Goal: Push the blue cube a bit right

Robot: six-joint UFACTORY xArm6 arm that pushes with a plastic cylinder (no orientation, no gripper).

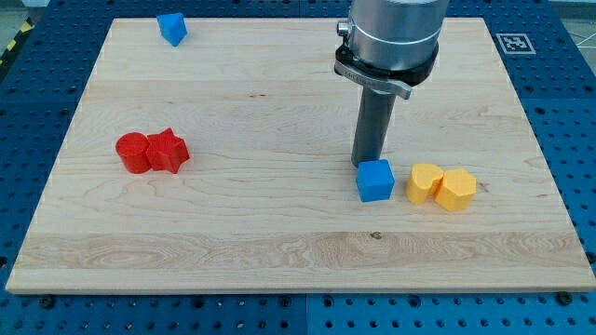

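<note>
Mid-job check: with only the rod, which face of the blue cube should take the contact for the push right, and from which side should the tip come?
Contact the blue cube on its view-left face, coming from the view's left. My tip now sits at its upper-left edge, so it should probably drop to mid-face first. Push gently: two yellow blocks lie just right.

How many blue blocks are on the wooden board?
2. The blue cube sits right of centre, just below my tip. Another blue block lies at the view's top left. The arm may hide more.
</note>
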